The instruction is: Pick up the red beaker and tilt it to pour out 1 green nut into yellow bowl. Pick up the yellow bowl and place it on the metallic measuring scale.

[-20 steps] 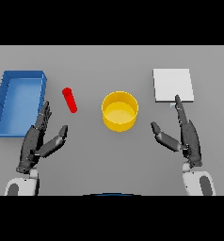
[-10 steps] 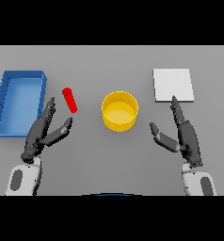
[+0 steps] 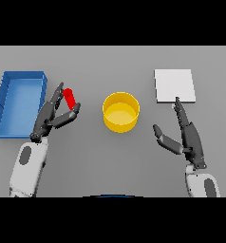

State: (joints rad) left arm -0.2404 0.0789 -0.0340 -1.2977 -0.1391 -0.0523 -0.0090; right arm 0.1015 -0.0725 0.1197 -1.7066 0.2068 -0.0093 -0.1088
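The red beaker (image 3: 70, 98) is a small red cylinder standing slightly tilted on the grey table, left of centre. My left hand (image 3: 54, 115) is right at it, fingers straight on its left side and thumb reaching under its right side, not closed round it. The yellow bowl (image 3: 120, 111) sits in the middle of the table, upright and open. A flat pale square at the back right is the metallic scale (image 3: 174, 85). My right hand (image 3: 187, 135) hovers open at the right, fingertips near the scale's front edge, thumb spread toward the bowl.
A blue bin (image 3: 19, 101) with raised walls stands at the far left, just beyond my left hand. The grey table (image 3: 115, 161) stretches in front of the bowl between both arms.
My left hand has moved forward and to the right, up to the red beaker, with its fingers now flanking it. The right hand has barely shifted.
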